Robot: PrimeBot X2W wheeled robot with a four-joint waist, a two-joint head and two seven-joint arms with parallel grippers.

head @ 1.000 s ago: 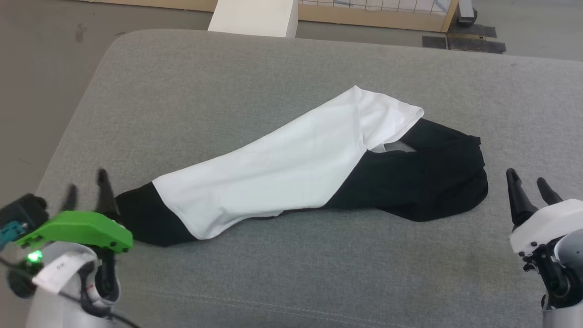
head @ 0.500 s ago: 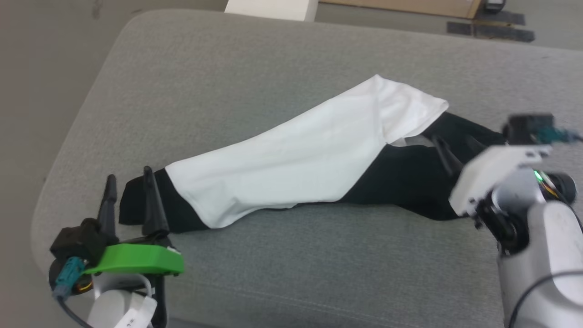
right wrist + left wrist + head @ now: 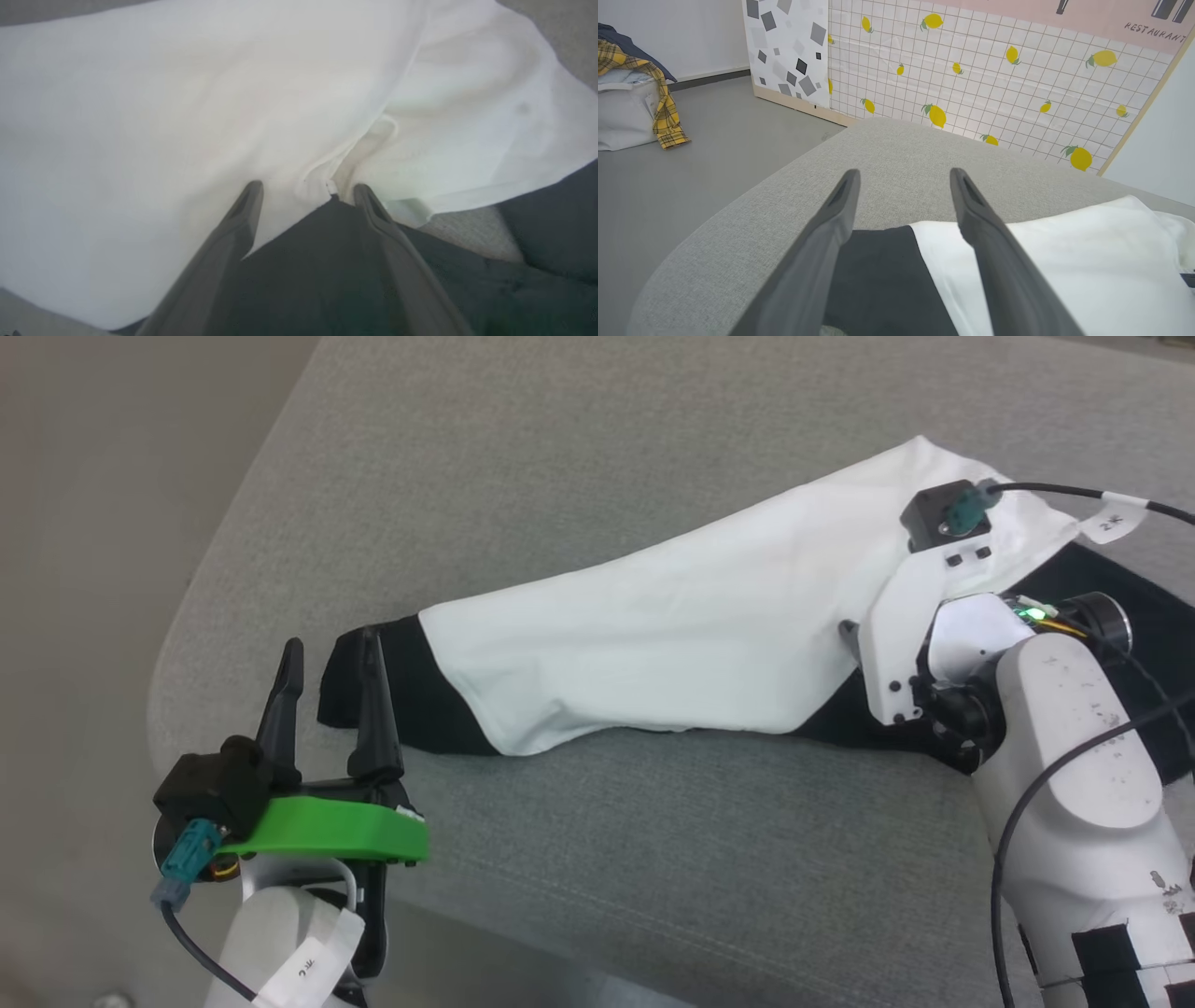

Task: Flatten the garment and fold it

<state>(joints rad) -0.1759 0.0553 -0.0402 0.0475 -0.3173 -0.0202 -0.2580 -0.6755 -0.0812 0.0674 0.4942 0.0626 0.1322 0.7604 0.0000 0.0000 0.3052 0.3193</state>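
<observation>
**A:** Where does the garment lie at this moment?

**B:** The garment (image 3: 672,625) lies stretched across the grey cushion (image 3: 560,457) in a long, narrow bundle. A white layer is on top and black cloth shows at both ends. It is not flat.

**A:** Why is the left end effector (image 3: 329,653) at that corner?

**B:** It hovers at the black end (image 3: 439,709), near the rounded corner of the cushion. Its two fingers are apart and there is nothing between them. I judge that it is lined up to take this end, so that the cloth can be pulled out along its length.

**A:** And the right end effector (image 3: 308,187)?

**B:** It is over the other part of the shirt, where the white flap (image 3: 467,116) meets the black cloth. Its fingers are spread too and hold nothing. I cannot tell whether the tips touch the fabric. The flap is turned over the black part, so I think it must be lifted away first.

**A:** So the folding has not begun?

**B:** In my opinion, no, and the flattening is only at its start. The cloth is soft and lies in layers, so one pinch may catch two layers together.
</observation>
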